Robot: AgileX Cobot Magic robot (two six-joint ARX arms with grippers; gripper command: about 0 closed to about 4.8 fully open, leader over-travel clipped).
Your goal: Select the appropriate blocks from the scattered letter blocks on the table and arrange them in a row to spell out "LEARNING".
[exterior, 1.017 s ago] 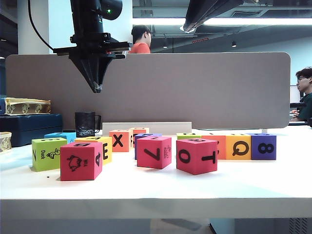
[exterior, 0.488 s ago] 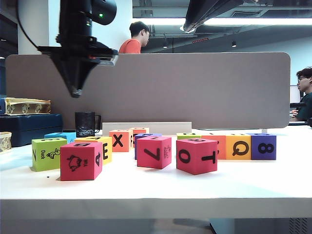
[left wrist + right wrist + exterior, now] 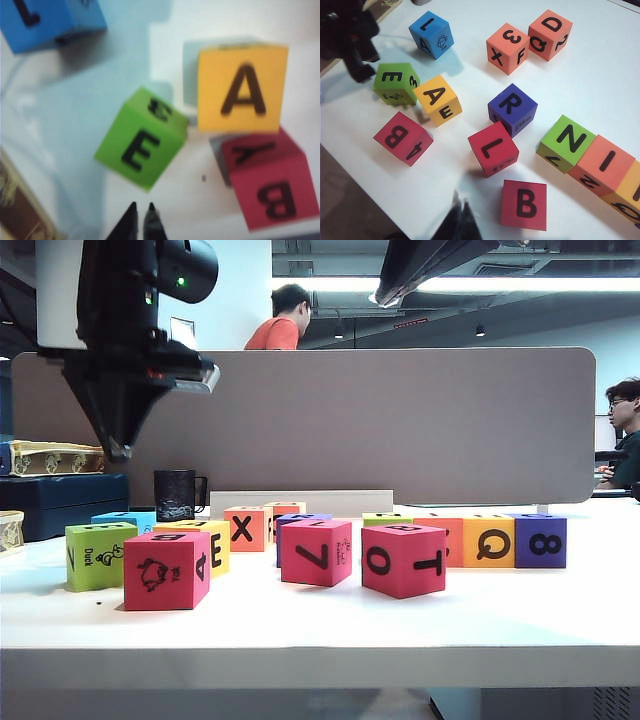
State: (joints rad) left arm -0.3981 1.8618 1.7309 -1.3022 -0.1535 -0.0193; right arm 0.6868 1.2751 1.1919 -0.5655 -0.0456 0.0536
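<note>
Letter blocks lie scattered on the white table. From the right wrist view I see a green E, yellow A, red L, blue R, green N and an orange I. My left gripper hangs shut and empty high above the left blocks. In its wrist view its tips sit near the green E, with the yellow A beside it. My right gripper is shut and empty above the table, near a red B.
A black mug stands at the back left before the grey partition. A dark blue box sits at the far left. Red blocks 7 and T stand near the front, with Q and 8 at the right.
My left gripper has swung left and slightly lower, staying shut. The blocks and the right arm have not moved.
</note>
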